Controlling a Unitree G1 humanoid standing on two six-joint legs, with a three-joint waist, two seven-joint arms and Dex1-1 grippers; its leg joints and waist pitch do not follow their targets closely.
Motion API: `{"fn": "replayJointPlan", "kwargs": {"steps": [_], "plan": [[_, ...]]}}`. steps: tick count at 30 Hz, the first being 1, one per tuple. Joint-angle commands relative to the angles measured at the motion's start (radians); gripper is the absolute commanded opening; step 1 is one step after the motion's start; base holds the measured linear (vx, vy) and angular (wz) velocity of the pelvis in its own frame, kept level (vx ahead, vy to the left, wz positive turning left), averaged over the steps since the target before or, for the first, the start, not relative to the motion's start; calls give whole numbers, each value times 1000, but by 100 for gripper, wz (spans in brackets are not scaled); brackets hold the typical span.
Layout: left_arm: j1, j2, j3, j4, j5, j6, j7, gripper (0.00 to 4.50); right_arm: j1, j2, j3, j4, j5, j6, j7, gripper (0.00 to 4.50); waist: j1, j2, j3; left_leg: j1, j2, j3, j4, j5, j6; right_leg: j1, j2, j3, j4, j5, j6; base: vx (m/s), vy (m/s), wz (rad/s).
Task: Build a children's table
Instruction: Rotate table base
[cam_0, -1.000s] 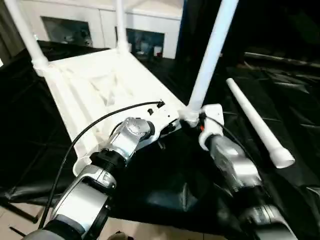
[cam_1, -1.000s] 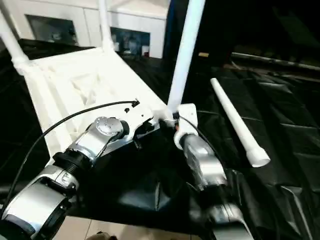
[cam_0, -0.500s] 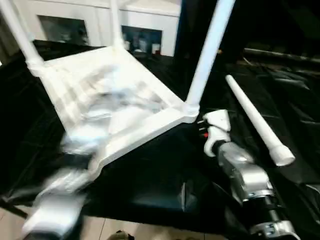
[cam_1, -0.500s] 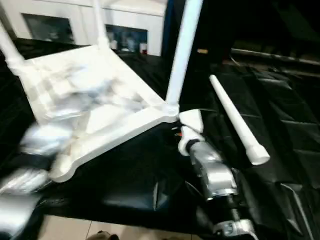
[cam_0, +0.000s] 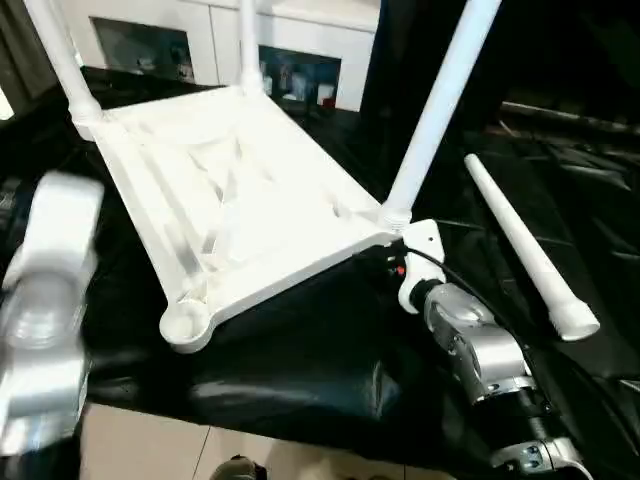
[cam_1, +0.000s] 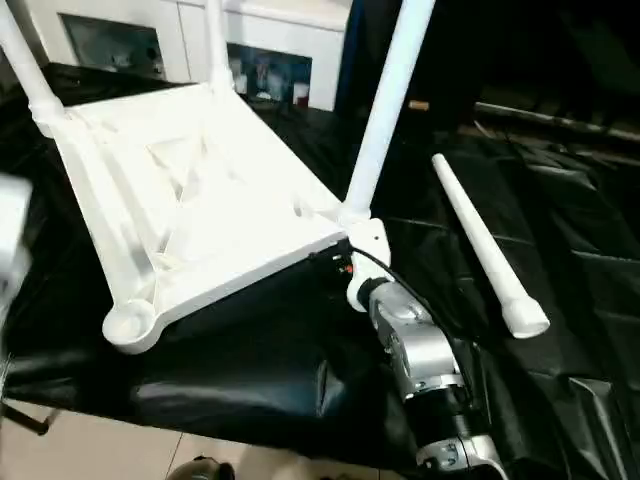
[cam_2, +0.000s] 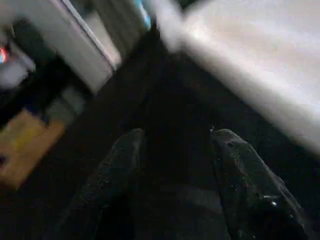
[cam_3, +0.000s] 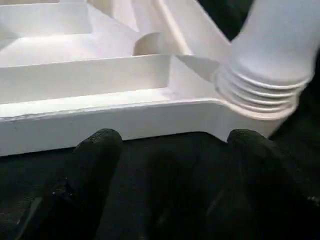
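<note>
The children's table lies upside down on black cloth: a white ribbed tabletop with three legs standing in its corner sockets, the nearest one at the right. The near-left socket has no leg in it. A loose leg lies on the cloth to the right. My right gripper is open, its fingertips just short of the tabletop's rim beside the threaded base of the near right leg. My left arm is off to the left of the tabletop. Its gripper is open over dark cloth, holding nothing.
A white glass-door cabinet stands behind the work. The black cloth hangs over the front edge, with pale floor below. A cable runs along my right forearm.
My left arm has pulled back off the tabletop's near edge to the far left, and its gripper has opened. The right arm stays at the near right corner.
</note>
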Motion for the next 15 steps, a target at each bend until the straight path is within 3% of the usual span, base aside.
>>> {"fn": "replayJointPlan", "kwargs": {"steps": [1, 2, 3, 6, 7, 8, 9, 10, 12, 15], "plan": [[23, -8, -54, -48, -30, 78, -76, 261, 8, -13, -24, -44, -3, 35, -28, 382, -3, 16, -58, 38, 109, -60, -92, -291, -39, 22, -114, 74, -85, -263, -150, 0, 0, 0], [23, -8, -54, -48, -30, 78, -76, 261, 8, -13, -24, -44, -3, 35, -28, 382, -2, 17, -57, 39, 110, -62, -94, -289, -42, 20, -114, 74, -85, -265, -145, 0, 0, 0], [45, -8, -118, -57, -62, 123, -147, 280, 7, -26, -29, -73, -20, 112, -57, 382, -2, 19, -57, 40, 110, -62, -95, -289, -48, 18, -110, 74, -84, -258, -140, 0, 0, 0], [50, -16, -168, -72, -87, 155, -187, 308, 2, -52, -25, -103, -35, 175, -60, 382, -1, 20, -60, 41, 106, -57, -94, -264, -55, 18, -104, 73, -77, -192, -137, 0, 0, 0], [43, -12, -213, -75, -92, 154, -211, 319, -3, -74, -36, -125, -34, 215, -59, 382, -1, 27, -63, 37, 104, -59, -92, -250, -54, 24, -107, 73, -74, -167, -139, 0, 0, 0], [37, -12, -226, -70, -93, 143, -218, 319, -6, -84, -42, -131, -35, 222, -59, 382, -2, 19, -64, 34, 104, -58, -90, -237, -46, 28, -108, 73, -74, -147, -141, 0, 0, 0], [23, -12, -251, -64, -101, 146, -235, 331, -16, -105, -60, -139, -38, 243, -66, 382, -2, 18, -64, 34, 103, -57, -89, -233, -41, 29, -107, 73, -75, -146, -142, 0, 0, 0], [4, -10, -294, -61, -124, 167, -281, 340, -37, -137, -97, -140, -34, 280, -79, 382, -2, 28, -60, 37, 102, -55, -87, -230, -39, 26, -108, 75, -76, -150, -144, 0, 0, 0], [-1, -8, -309, -64, -132, 174, -298, 353, -44, -146, -109, -139, -30, 291, -81, 382, 0, 23, -62, 41, 102, -55, -86, -233, -41, 27, -105, 73, -77, -163, -143, 0, 0, 0], [-22, -12, -381, -59, -167, 205, -363, 383, -86, -215, -155, -128, -27, 364, -83, 382, -3, 28, -59, 38, 100, -55, -84, -207, -37, 31, -104, 72, -74, -137, -154, 0, 0, 0]]}}
